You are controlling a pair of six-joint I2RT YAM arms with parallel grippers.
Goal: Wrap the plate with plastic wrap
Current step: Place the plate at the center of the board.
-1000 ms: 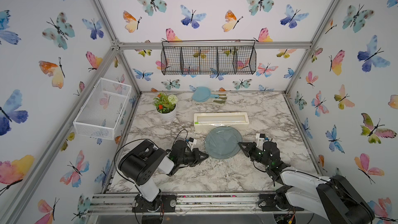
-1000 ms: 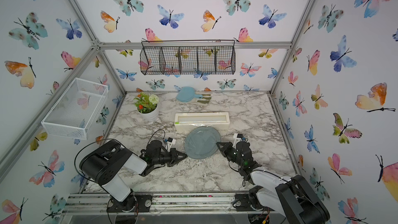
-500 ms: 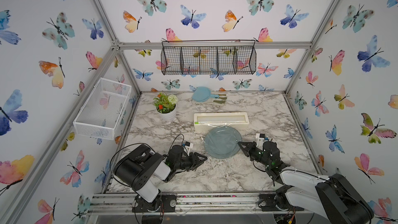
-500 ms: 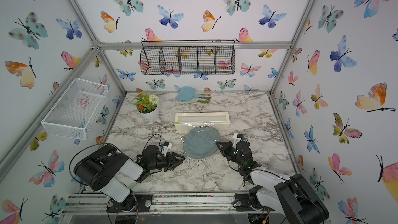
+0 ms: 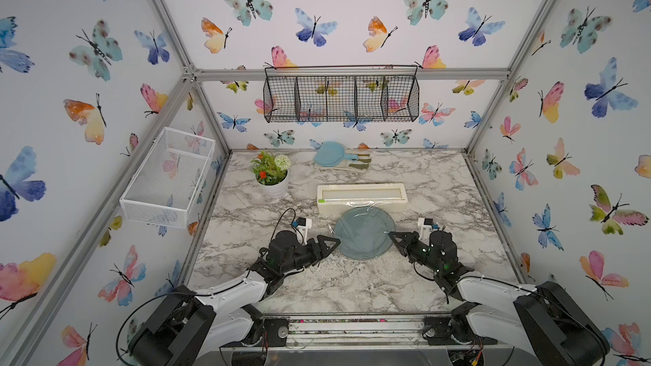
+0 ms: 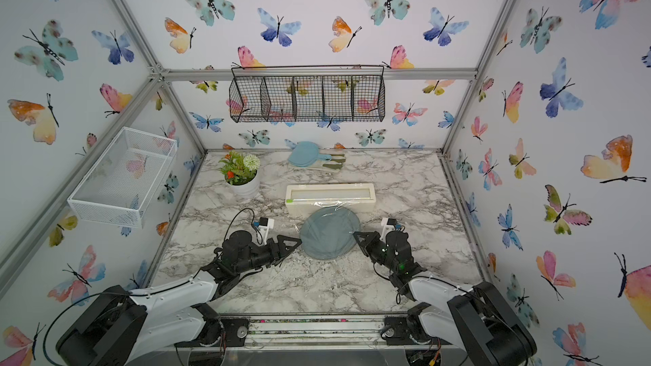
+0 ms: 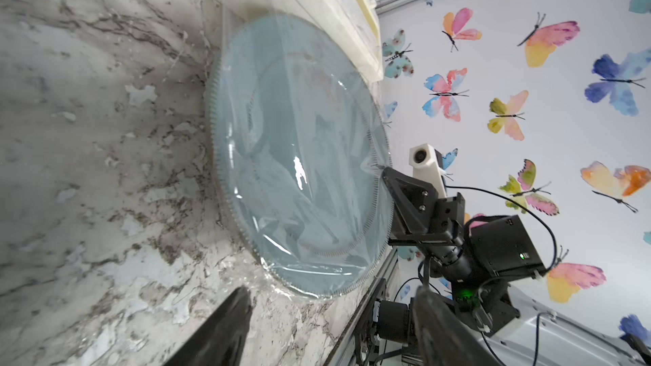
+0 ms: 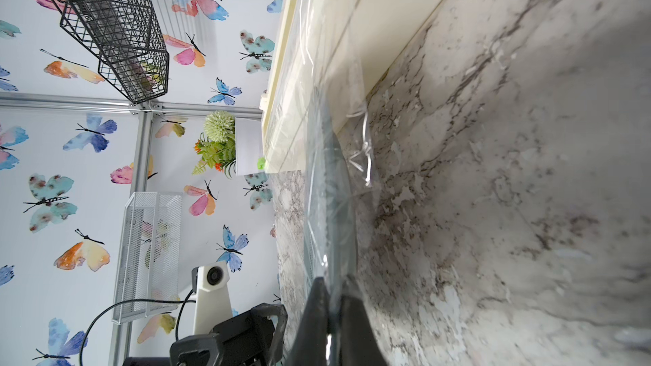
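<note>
One marble table [image 5: 352, 286] carries everything. On it the box [image 5: 362, 196] lies at 12 o'clock from the plate [image 5: 363, 234], very close to its far rim. The plate is held tilted near the middle of the table. The wrap [image 7: 299, 170] runs from the box over the plate's whole top, wrinkled and not yet cut. The right gripper [image 5: 391, 234], at 3 o'clock of the plate, is closed and pinches the wrap at the rim. The left gripper [image 5: 331, 248], at 8 o'clock, has its jaws wide apart and holds nothing. I judge that the covering step is nearly done. Next the wrap needs cutting at the box, then tucking under the rim, without dragging the plate.
</note>
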